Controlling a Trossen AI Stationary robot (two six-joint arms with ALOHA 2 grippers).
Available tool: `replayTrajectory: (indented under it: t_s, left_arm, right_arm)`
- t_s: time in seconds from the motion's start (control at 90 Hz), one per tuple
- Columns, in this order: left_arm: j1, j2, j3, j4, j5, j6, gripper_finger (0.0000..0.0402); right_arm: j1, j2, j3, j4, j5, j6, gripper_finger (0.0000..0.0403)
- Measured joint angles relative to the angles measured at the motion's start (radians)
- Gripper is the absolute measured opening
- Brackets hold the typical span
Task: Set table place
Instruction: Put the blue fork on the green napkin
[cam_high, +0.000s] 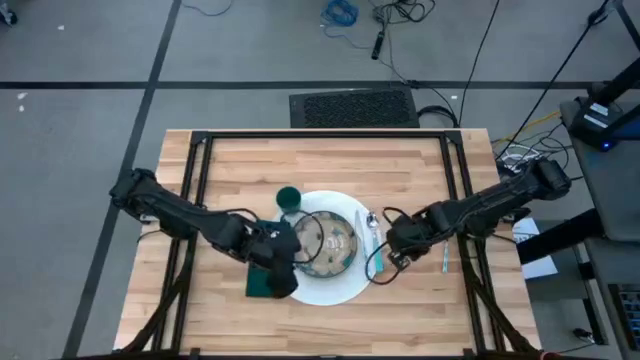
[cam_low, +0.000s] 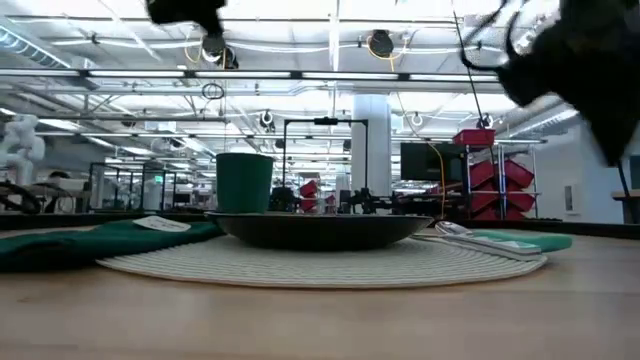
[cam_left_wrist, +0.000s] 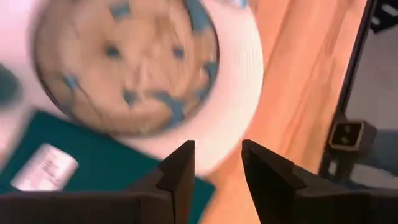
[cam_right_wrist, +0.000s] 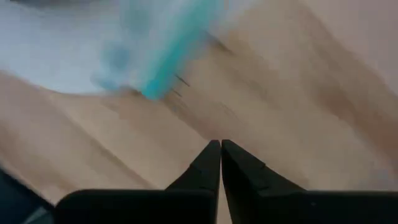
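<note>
The surface (cam_high: 420, 170), a large rectangular top of light butcher-block wood strips on a black metal tube frame, fills the middle of the high view and carries the whole place setting near its front centre. A round white woven placemat (cam_high: 335, 290) lies there. On it sits a dark-rimmed round plate with a tan and blue pattern (cam_high: 330, 240). A dark green folded cloth napkin (cam_high: 262, 283) lies at the mat's left edge, partly under the left arm. A dark green cup (cam_high: 288, 199) stands upright just behind the plate's left side. Teal-handled cutlery (cam_high: 375, 262) lies on the mat's right edge, beside the plate.

The left hand (cam_left_wrist: 217, 165) is over the napkin's near corner, fingers parted, holding nothing. The right hand (cam_right_wrist: 221, 152) is over bare wood just right of the cutlery, fingers pressed together, empty.
</note>
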Motion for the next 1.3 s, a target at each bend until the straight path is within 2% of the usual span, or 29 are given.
replayTrajectory:
  t_s: [0.1, 0.233, 0.4, 0.544, 0.6, 0.878, 1.122, 1.3]
  left_arm:
    - [-0.023, -0.001, 0.007, -0.015, -0.072, 0.047, 0.0118]
    - [-0.047, -0.001, -0.003, -0.012, -0.122, 0.099, 0.0118]
    - [-0.060, 0.000, -0.018, -0.020, -0.136, 0.118, 0.0118]
    - [-0.088, 0.000, -0.019, -0.060, -0.141, 0.119, 0.0118]
    - [-0.094, 0.000, -0.019, -0.072, -0.148, 0.127, 0.0118]
    - [-0.099, -0.035, -0.019, -0.115, -0.154, 0.144, 0.0118]
    - [-0.100, -0.035, -0.019, -0.114, -0.157, 0.144, 0.0118]
    - [-0.100, -0.035, -0.019, -0.111, -0.161, 0.144, 0.0118]
  right_arm:
    - [-0.001, 0.000, 0.000, -0.196, -0.085, -0.002, 0.0000]
    - [-0.001, 0.000, -0.030, -0.324, -0.078, -0.154, 0.0000]
    - [0.000, 0.000, -0.147, -0.302, -0.065, -0.156, 0.0000]
    - [0.013, 0.022, -0.150, -0.273, 0.070, -0.146, 0.0000]
    - [0.011, 0.039, -0.150, -0.246, 0.088, -0.169, 0.0000]
    - [0.026, 0.191, -0.152, -0.274, 0.066, -0.386, 0.0000]
    - [0.031, 0.370, -0.154, -0.272, 0.067, -0.405, 0.0000]
    - [0.032, 0.417, -0.145, -0.272, 0.034, -0.451, 0.0000]
